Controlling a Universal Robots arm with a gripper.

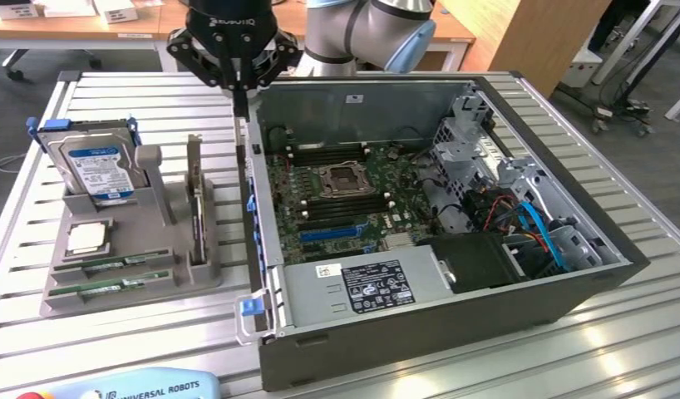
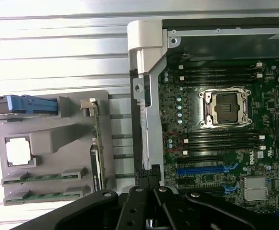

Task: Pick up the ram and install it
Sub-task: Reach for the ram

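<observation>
The ram (image 1: 116, 263) is kept lying in a slot of the grey holder (image 1: 203, 270) on the table (image 1: 130, 342), easy to reach. The gripper (image 1: 241, 110) is hung beside the open computer's (image 1: 451, 328) wall, jaws clenched on nothing.

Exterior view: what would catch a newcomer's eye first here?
The open computer case dominates the middle and the exterior view's right, its green motherboard bare with an empty processor socket. On the exterior view's left a grey holder carries a blue-labelled hard drive, a square chip and two ram sticks. The black gripper, shut, hangs above the case's wall nearest the holder, at the top of the view.
</observation>
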